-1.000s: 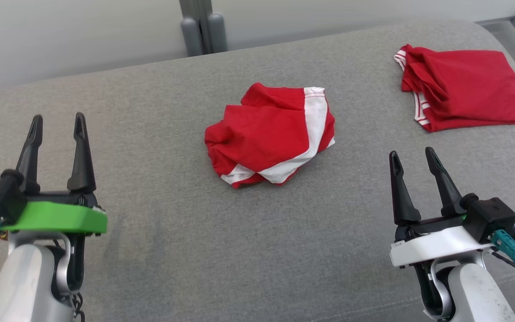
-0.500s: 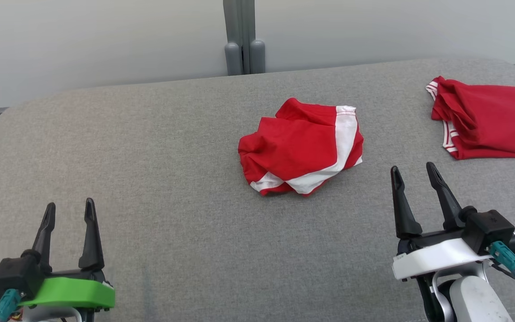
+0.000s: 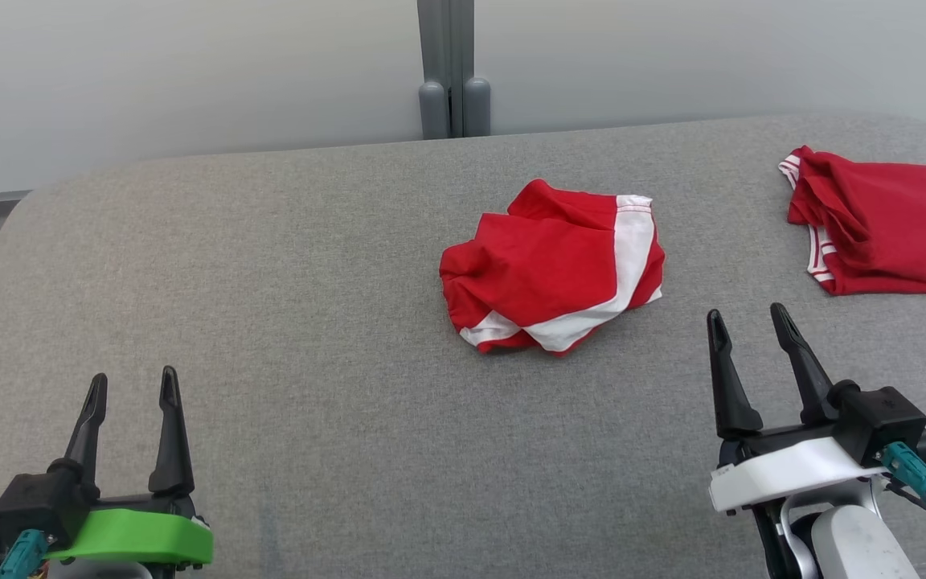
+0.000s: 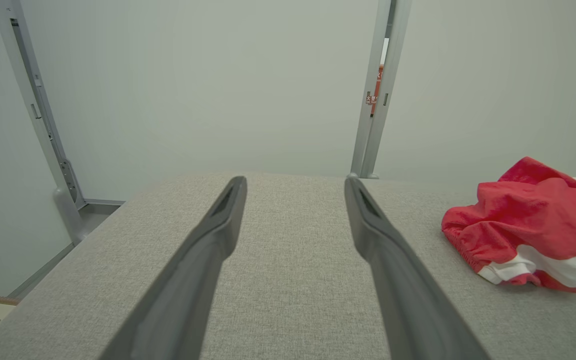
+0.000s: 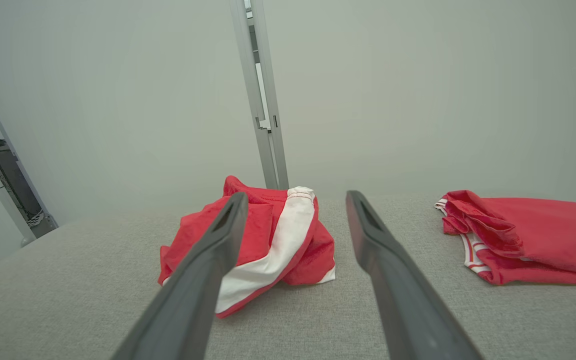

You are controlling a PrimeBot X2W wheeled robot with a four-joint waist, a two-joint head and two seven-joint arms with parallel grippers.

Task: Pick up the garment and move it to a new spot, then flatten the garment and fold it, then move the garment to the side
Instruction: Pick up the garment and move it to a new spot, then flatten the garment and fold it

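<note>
Head view: left end effector (image 3: pixel 133 375), right end effector (image 3: pixel 747 311) spread wide; garment (image 3: pixel 551 269) crumpled. Red sign (image 4: pixel 378 85) illegible.

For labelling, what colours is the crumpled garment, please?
Crumpled garment: red with white stripe, best in head view.

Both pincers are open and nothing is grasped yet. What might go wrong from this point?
1. Two red garments lie on the grey cushion. The right pincer sits roughly between the crumpled garment and the folded garment, so it might reach for the wrong one.
2. The crumpled garment is bunched in layers, so a pinch may catch several folds at once, making flattening harder.
</note>
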